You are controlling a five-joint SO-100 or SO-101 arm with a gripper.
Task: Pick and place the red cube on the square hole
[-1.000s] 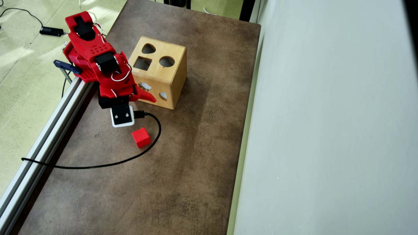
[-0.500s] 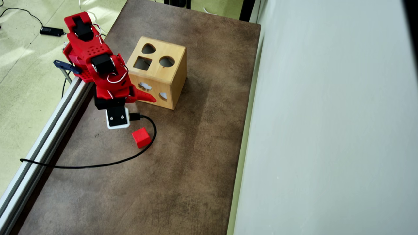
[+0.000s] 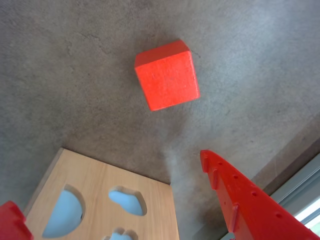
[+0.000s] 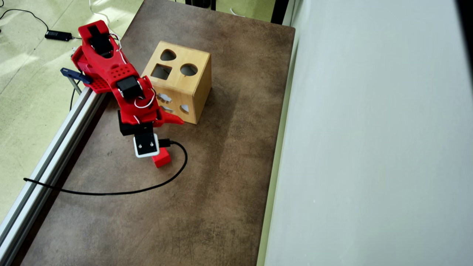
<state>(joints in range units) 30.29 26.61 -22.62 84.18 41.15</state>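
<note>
The red cube [image 3: 167,75] lies on the brown table, apart from the gripper. In the overhead view the red cube [image 4: 162,159] is partly covered by the white wrist camera. The light wooden box [image 4: 177,82] stands behind it, with the square hole [image 4: 161,71] on its top face beside a round and a teardrop cut-out. My gripper [image 3: 107,180] is open, its red fingers [image 3: 240,200] far apart, hovering in front of the box's side face [image 3: 150,210] with nothing between them. From above, only one finger [image 4: 173,119] shows beside the box. The wrist view hides the square hole.
A black cable [image 4: 147,186] curls from the wrist camera around the cube and across the table to the left. An aluminium rail [image 4: 48,162] runs along the table's left edge. A pale wall [image 4: 369,147] bounds the right side.
The arm mainly came down a little, with only a slight shift sideways. Its wrist camera now overlaps the red cube. Cube and box have not moved.
</note>
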